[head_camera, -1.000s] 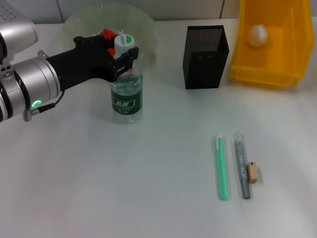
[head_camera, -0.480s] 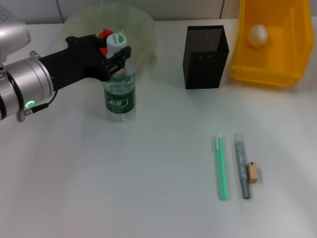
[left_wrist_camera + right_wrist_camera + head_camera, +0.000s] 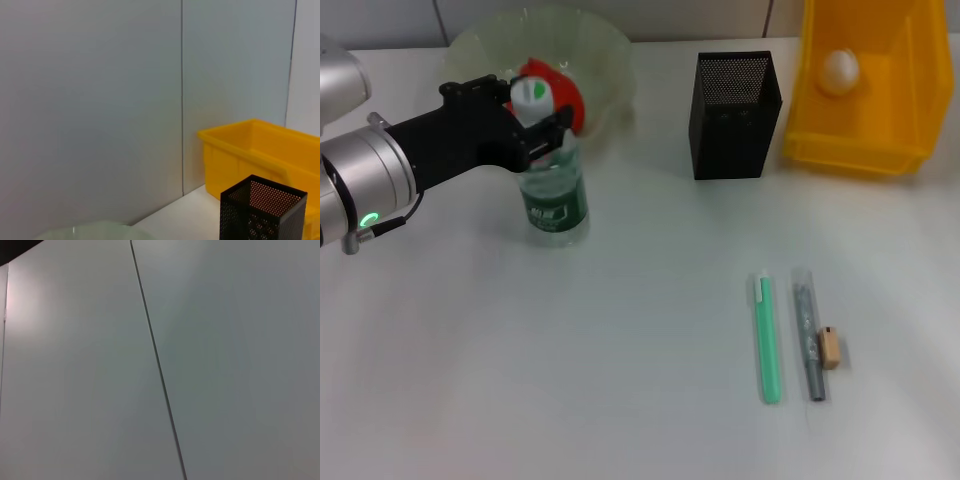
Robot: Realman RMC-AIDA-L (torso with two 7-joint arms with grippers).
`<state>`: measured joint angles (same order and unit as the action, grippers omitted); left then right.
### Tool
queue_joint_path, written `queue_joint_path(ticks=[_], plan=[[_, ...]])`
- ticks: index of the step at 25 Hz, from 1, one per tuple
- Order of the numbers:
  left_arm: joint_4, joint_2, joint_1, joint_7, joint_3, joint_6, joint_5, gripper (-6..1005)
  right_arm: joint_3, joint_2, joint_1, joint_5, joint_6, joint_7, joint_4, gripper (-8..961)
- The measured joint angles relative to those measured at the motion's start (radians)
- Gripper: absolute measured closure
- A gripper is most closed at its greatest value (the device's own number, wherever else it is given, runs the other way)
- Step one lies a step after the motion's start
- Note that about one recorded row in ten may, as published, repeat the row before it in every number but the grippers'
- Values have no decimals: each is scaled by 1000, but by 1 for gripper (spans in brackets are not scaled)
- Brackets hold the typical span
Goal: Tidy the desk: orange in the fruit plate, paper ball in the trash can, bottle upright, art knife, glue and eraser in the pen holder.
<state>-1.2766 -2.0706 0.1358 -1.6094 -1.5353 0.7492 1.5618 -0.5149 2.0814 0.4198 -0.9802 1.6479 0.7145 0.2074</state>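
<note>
On the white counter (image 3: 620,330), nearest, a green pen-like stick (image 3: 768,340), a grey stick (image 3: 808,343) and the tiny tan eraser block (image 3: 831,348) lie together. Farther back, left of the black mesh pen holder (image 3: 735,115), the left end effector (image 3: 548,130) is opening around the upright clear bottle's neck (image 3: 553,190), partly hiding the red-orange fruit (image 3: 558,88) in the pale green plate (image 3: 610,50). Right of the holder, the yellow bin (image 3: 865,100), cut off, holds the white paper ball (image 3: 840,70).

Head view: high, angled down over the desk (image 3: 620,330). Left wrist: low, sharing pen holder (image 3: 735,115) and trash can (image 3: 870,90). Right wrist: apparently facing wall (image 3: 160,360).

The bottle (image 3: 553,190) carries a dark green label with pale print across it, perhaps two characters, too small to read. No other writing, number or sign shows on anything else in view.
</note>
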Motion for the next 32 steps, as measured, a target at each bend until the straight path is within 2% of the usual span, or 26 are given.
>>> queue_joint_path(ticks=[11, 17, 18, 23, 25, 26, 27, 28, 32], plan=[[-51, 1, -14, 6, 25, 86, -49, 241, -1, -2, 1, -3, -1, 2, 2, 294], [-38, 1, -15, 74, 86, 202, -184, 189, -10, -4, 0, -70, -9, 33, 42, 295], [-15, 1, -15, 126, 106, 250, -258, 189, -10, -4, 1, -104, -13, 63, 65, 295], [85, 0, -10, 293, 155, 381, -450, 192, -12, -5, 0, -376, -52, 398, 318, 295], [161, 0, 2, 367, 191, 447, -539, 193, -22, -3, 0, -486, -52, 546, 445, 296], [184, 0, 7, 379, 203, 462, -552, 193, -35, -2, 1, -550, -52, 643, 523, 296], [246, 1, 24, 404, 239, 499, -575, 193, -77, -1, 4, -656, -50, 821, 650, 296], [263, 1, 30, 410, 248, 509, -580, 193, -77, -1, 4, -656, -50, 821, 650, 296], [353, 1, 59, 451, 290, 546, -585, 192, -199, 0, 17, -883, -39, 1179, 909, 296]])
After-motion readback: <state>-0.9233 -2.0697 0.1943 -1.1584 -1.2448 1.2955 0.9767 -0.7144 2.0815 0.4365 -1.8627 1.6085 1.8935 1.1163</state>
